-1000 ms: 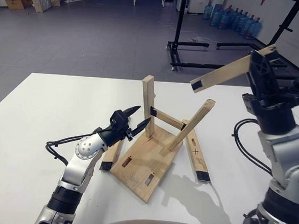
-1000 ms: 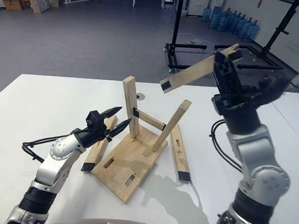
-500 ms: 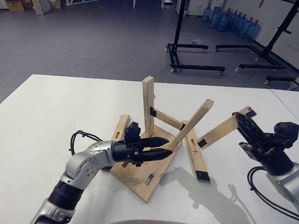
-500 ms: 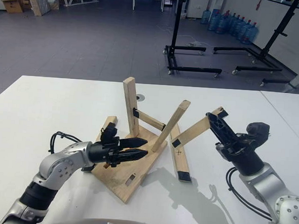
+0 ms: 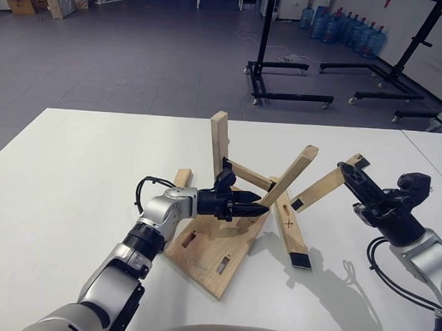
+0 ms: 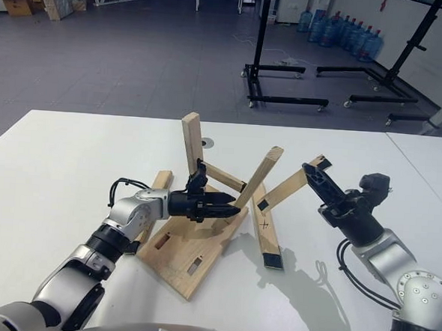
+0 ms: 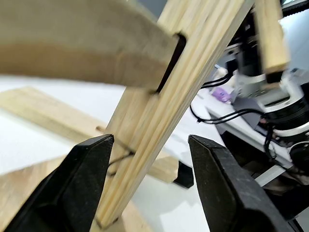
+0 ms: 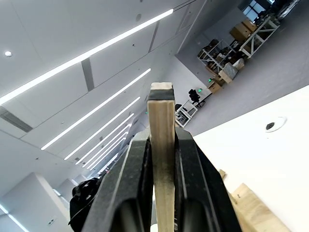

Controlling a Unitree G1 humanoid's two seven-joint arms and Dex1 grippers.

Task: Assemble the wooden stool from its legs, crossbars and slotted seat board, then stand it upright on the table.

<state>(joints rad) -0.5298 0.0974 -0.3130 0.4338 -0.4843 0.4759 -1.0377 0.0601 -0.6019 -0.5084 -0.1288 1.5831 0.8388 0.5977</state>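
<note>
Two spare legs [image 5: 290, 231] beside seat board [image 5: 206, 264]; left fingers [image 7: 77, 179] spread astride leaning leg [image 5: 289, 177]; right fingers [image 8: 126, 193] clamping raised crossbar [image 5: 321, 190].

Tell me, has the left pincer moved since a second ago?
Yes. The left pincer advanced rightward over the slotted wooden seat board, now straddling the leaning wooden leg.

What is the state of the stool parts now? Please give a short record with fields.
seat board: flat on the table
upright leg: stands in the seat board
tilted leg: joined to upright leg by crossbar
left gripper: open, fingers either side of tilted leg
right gripper: shut on second crossbar, held above table
loose legs: lie on table either side of seat board
</note>
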